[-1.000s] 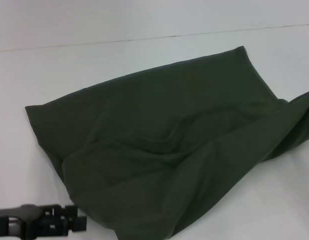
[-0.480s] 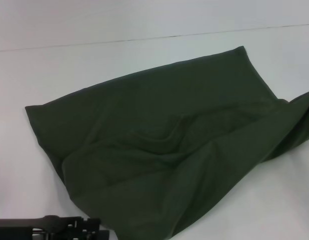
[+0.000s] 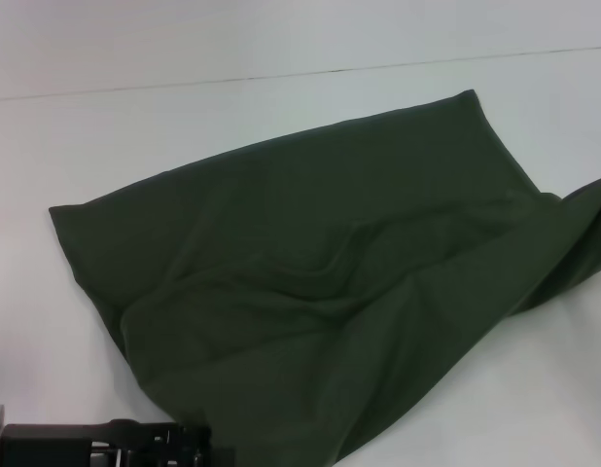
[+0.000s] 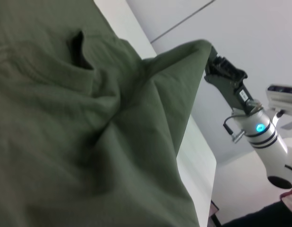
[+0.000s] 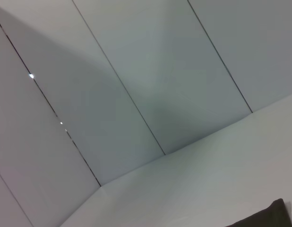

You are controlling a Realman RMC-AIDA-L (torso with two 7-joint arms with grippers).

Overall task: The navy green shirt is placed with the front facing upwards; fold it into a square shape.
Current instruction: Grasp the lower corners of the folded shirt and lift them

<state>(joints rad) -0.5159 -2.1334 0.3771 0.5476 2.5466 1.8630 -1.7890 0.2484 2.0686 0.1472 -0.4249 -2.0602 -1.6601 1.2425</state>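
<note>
Your left gripper (image 3: 189, 449) has slid rightward along the bottom edge of the head view since a second ago, and it is now sitting low at the lower left of the frame, right against the near corner of the shirt (image 3: 320, 282); you cannot tell from these pictures whether its fingers are open or closed. Nothing else has shifted: the shirt is lying just as it was.

You are looking at the dark green shirt spread across the white table (image 3: 67, 146), filling the middle of the head view from the left-centre to the right edge. Only plain green cloth is showing, with no lettering visible. A small ridge of wrinkles is sitting near the centre, and a long diagonal fold is running from the lower middle up toward the right.

At the right edge of the head view one corner of the shirt is being lifted off the table. The left wrist view is showing why: your right gripper (image 4: 213, 56), in the upper right of that frame, is pinching that raised corner, its fingers closed on the cloth, which is draping down from it in a peak.

Your right wrist view is showing mostly pale wall panels and table, with a dark tip of the shirt (image 5: 266, 218) at the lower right corner.
</note>
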